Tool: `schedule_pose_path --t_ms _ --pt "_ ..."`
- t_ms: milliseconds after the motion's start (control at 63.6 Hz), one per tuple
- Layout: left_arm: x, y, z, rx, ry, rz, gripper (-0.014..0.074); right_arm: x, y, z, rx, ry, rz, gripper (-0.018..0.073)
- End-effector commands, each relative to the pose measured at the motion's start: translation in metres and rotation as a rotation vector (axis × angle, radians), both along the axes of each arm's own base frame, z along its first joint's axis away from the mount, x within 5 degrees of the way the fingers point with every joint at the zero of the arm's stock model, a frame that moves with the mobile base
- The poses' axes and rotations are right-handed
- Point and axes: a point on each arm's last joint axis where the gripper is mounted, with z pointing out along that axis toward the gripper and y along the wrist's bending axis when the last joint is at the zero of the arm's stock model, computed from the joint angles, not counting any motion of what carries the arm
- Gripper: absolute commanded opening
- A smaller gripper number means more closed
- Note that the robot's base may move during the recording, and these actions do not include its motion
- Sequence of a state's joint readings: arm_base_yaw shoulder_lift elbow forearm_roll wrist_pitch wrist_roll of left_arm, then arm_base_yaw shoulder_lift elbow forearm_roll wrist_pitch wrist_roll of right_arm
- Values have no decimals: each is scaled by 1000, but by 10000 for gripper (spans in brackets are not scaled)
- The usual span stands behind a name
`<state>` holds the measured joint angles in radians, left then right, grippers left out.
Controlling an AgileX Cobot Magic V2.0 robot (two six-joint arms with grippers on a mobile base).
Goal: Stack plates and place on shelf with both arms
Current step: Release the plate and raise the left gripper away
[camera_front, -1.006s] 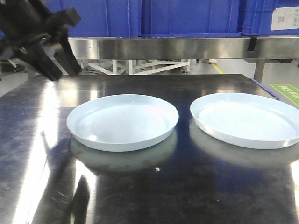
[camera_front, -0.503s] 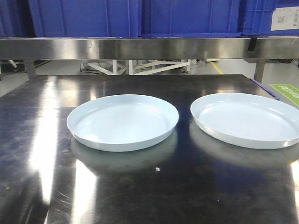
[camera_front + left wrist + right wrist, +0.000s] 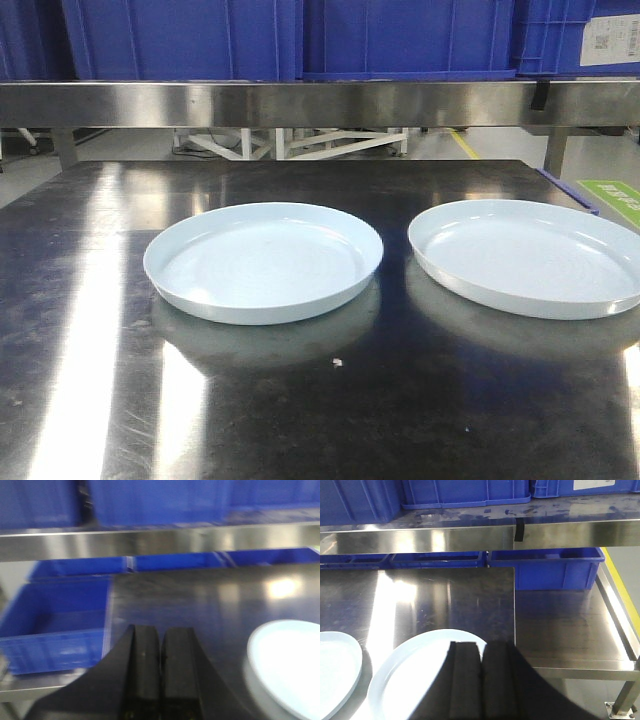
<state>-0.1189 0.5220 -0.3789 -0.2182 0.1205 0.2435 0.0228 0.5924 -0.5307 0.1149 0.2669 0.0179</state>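
two pale-blue plates lie flat on the dark worktop (image 3: 400, 400), side by side with a gap between them, not stacked. the middle plate (image 3: 263, 262) sits about mid-worktop and the right-edge plate (image 3: 527, 257) near the right edge. the left gripper (image 3: 160, 635), in a blurred view near the left edge, has its jaws pressed together on nothing. the right gripper (image 3: 481, 650), jaws likewise together and empty, shows over the right-edge plate's near part. behind, a steel shelf (image 3: 300, 102) carries blue crates (image 3: 400, 35).
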Motion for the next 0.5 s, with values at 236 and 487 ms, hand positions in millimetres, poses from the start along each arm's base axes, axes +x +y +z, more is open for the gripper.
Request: schedule_pose_path --t_ms 236,487 --pt "-15 12 12 -64 -200 106 89 2 -2 21 -6 -125 -15 31" --pt "-17 0 15 9 -248 -16 89 2 -2 21 -6 -125 -15 31"
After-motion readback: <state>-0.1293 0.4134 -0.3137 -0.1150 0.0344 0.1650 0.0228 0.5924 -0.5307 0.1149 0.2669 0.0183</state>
